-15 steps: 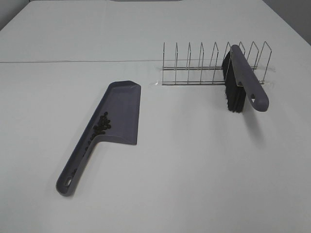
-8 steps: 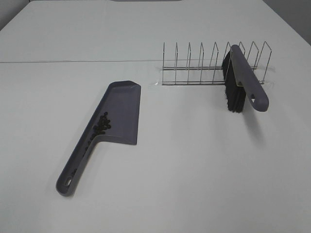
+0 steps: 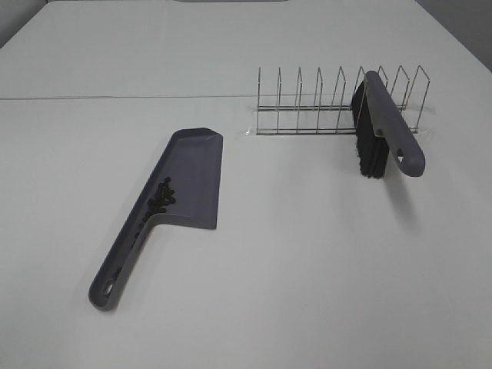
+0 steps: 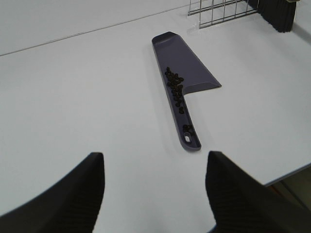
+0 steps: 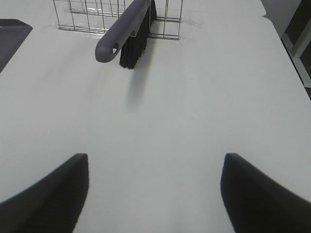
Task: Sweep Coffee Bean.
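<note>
A grey-purple dustpan lies flat on the white table left of centre, its handle toward the near edge. The coffee beans lie in a loose dark cluster along its raised side near the handle; they also show in the left wrist view, with a few down the handle. A brush with black bristles rests in the wire rack, handle sloping out toward the front. Neither arm shows in the exterior view. My left gripper is open and empty, back from the dustpan handle. My right gripper is open and empty, back from the brush.
The wire rack stands at the back right of the white table and has several empty slots. A seam runs across the table behind the dustpan. The table's near right edge shows in the left wrist view.
</note>
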